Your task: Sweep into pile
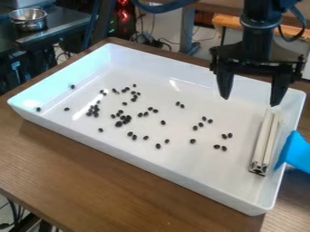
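While the wooden brown tabletop (115, 186) holds up a big white tray (163, 65), a long pale metal bar (265, 140) lies inside, near the tray's right edge. Its long side runs from near to far, about in line with that edge, and its slotted end points to the near right corner. A bright blue thing (297, 153), cut off by the view's edge, hides a bit of the tray's rim. Little black beans (118, 124) are scattered over the tray's middle and left; some bunch up, too close to count. The black two-finger gripper (250, 100) hangs by the bar's far end, fingers wide apart. Far back left sits a shiny metal pot (28, 18).
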Robot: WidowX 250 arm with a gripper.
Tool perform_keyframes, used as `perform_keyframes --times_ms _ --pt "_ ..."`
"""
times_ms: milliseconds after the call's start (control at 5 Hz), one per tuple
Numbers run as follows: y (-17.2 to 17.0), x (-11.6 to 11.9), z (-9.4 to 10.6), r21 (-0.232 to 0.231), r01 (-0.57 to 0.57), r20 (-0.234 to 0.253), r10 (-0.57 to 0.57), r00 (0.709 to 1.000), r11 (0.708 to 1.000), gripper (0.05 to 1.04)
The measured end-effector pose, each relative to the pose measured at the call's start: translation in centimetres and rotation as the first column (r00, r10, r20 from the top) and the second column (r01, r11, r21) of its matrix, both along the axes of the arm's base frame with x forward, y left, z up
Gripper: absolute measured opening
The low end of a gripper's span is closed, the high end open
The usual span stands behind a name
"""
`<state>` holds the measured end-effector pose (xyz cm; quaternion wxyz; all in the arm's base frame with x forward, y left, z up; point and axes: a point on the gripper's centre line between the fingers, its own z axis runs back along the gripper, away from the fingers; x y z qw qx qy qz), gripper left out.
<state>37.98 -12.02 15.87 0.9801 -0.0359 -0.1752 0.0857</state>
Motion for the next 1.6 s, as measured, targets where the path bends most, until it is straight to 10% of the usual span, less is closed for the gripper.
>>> perform_keyframes --times_ms 1200,1600 --pt "-3.9 0.7 -6.7 -0.022 -0.027 -0.065 0.025 0.998 0.999 0.925" --pt "-4.2 0.8 -6.8 -0.044 0.001 -0.053 -0.004 0.999 0.999 0.386"
